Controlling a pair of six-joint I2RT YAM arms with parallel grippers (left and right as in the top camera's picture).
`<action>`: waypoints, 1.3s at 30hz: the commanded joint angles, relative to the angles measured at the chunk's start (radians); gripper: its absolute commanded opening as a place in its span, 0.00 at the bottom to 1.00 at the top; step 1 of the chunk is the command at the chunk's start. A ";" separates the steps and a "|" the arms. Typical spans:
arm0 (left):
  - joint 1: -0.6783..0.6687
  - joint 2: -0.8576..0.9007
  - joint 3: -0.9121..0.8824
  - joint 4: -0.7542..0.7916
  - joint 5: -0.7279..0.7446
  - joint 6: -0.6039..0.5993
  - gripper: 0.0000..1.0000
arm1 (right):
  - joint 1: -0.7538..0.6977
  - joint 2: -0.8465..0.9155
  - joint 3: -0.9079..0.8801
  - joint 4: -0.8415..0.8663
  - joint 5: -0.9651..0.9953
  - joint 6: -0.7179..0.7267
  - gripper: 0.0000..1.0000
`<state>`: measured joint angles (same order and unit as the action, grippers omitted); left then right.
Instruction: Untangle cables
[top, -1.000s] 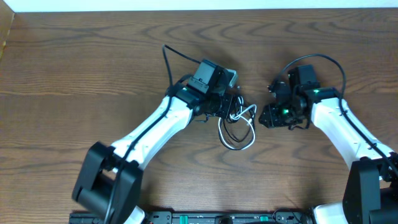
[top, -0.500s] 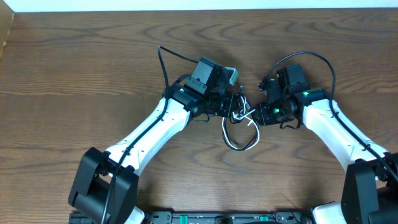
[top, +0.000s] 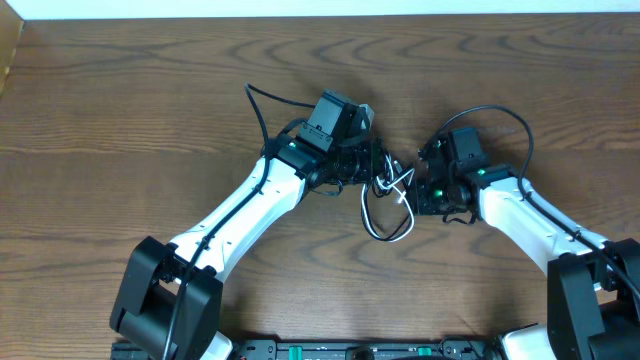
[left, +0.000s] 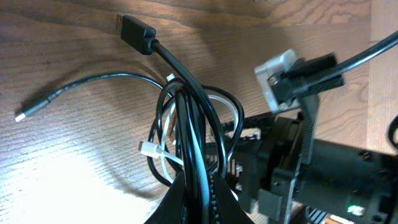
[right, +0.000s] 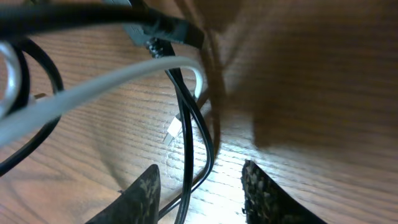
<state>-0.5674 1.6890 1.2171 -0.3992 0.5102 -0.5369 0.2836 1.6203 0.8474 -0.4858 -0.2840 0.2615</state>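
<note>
A tangle of thin black cables and one white cable (top: 385, 205) hangs from my left gripper above the wooden table between my two arms. My left gripper (top: 368, 165) is shut on the bundle of black and white cables (left: 193, 134), which rises from its jaws in the left wrist view (left: 200, 205). A black plug end (left: 137, 30) and a thin black cord with a small tip (left: 62, 93) spread out beyond it. My right gripper (top: 420, 188) is open, its fingers (right: 198, 190) astride black cable strands (right: 189, 140), with the white cable (right: 106, 84) just ahead.
The wooden table (top: 120, 110) stretches all round. My right arm's body (left: 311, 162) stands close behind the tangle in the left wrist view. Thicker black arm wires loop above each wrist (top: 500, 112).
My right gripper has moved down beside the tangle. My left gripper has hardly moved with the bundle, and the white loop is almost where it was.
</note>
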 joint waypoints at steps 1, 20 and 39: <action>0.001 -0.004 -0.002 0.005 -0.001 -0.046 0.07 | 0.018 0.003 -0.034 0.025 -0.021 0.058 0.33; 0.002 -0.004 -0.002 -0.042 -0.167 0.016 0.07 | 0.021 0.003 -0.111 -0.033 0.167 0.142 0.01; 0.137 -0.004 -0.002 -0.093 -0.272 0.020 0.07 | -0.043 0.003 -0.111 -0.216 0.428 0.360 0.01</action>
<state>-0.4500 1.6890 1.2171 -0.4931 0.2718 -0.5415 0.2596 1.5902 0.7719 -0.6903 0.0673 0.5819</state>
